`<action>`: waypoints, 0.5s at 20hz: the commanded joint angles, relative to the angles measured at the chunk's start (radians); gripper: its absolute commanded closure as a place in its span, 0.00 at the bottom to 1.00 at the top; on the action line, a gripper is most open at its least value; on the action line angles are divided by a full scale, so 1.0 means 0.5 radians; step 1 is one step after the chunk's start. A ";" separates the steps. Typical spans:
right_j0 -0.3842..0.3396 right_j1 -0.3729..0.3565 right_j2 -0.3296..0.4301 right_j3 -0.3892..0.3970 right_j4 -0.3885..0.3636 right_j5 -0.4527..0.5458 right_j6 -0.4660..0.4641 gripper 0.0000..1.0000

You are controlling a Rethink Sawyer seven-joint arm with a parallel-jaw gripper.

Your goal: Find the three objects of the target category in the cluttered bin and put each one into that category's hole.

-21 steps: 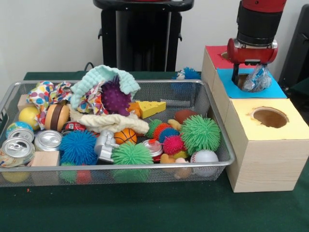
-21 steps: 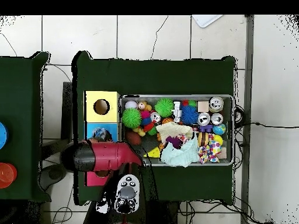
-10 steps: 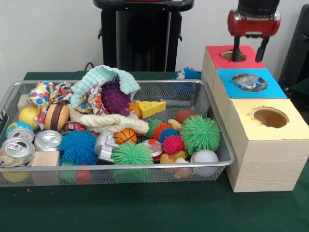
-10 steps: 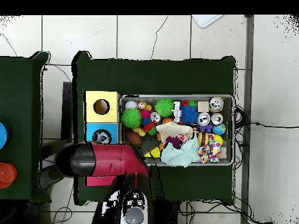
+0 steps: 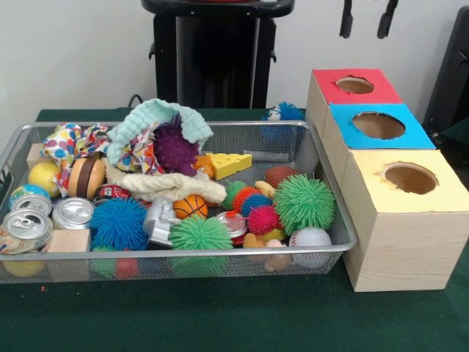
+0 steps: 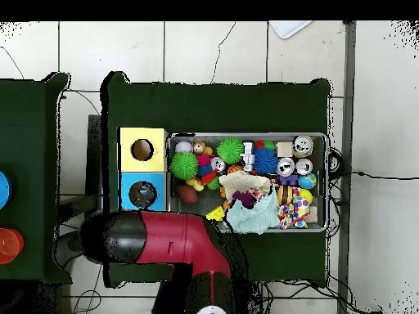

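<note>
While only its two dark tips show at the top of the front view, the gripper hangs high above the red box, with its tips apart and nothing between them. From overhead, the red and black arm covers that red box. Next to the red box sits the blue box, and its round hole looks dark from the front; from overhead something pale and shiny shows down in that hole, but it is too small to tell what it is. Then comes the yellow box, whose hole shows only a brown inside. The three boxes touch each other in a row beside the wire bin, which rests on the green table. The bin is full of stuff. At one end are shiny cans, a wooden block and a yellow ball. In the middle a purple spiky ball sits in a mint cloth, near a spotty cloth and a yellow cheese wedge. Closer to the boxes are a big green spiky ball, a pink spiky ball, a small basketball, a blue spiky ball and a white baseball. Another blue spiky ball lies behind the bin, outside it.
</note>
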 commanded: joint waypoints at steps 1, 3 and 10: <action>-0.176 0.022 0.128 0.224 0.043 -0.093 -0.006 0.00; -0.307 0.107 0.196 0.287 -0.019 -0.313 -0.136 0.00; -0.785 0.475 0.377 0.282 -0.536 -1.054 -0.344 0.00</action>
